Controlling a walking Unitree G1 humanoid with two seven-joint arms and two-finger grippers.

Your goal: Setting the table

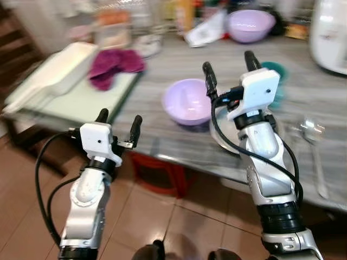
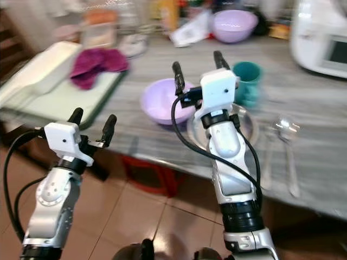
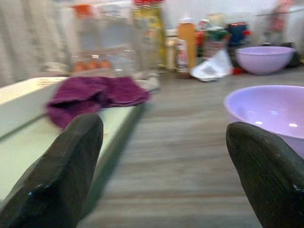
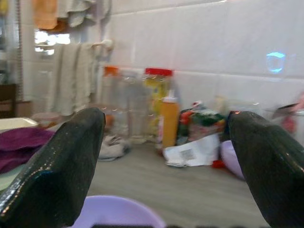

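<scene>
A lilac bowl [image 1: 187, 101] sits near the front edge of the grey table [image 1: 162, 138]. Right of it lies a metal plate [image 2: 246, 125], partly hidden by my right arm, with a teal cup [image 2: 247, 82] behind it and a spoon [image 1: 314, 146] further right. My right gripper [image 1: 227, 67] is open and raised above the plate and bowl. My left gripper [image 1: 119, 122] is open, low at the table's front edge, left of the bowl. In the left wrist view the bowl [image 3: 270, 111] shows past one fingertip [image 3: 61, 175].
A purple cloth [image 1: 111, 65] lies on a pale green board [image 1: 70, 103] at the left, beside a white tray [image 1: 51, 73]. A second lilac bowl [image 1: 250, 24], bottles and jars [image 4: 152, 104] stand at the back. A white appliance [image 1: 331, 32] is at the right. A red stool [image 1: 160, 173] is under the table.
</scene>
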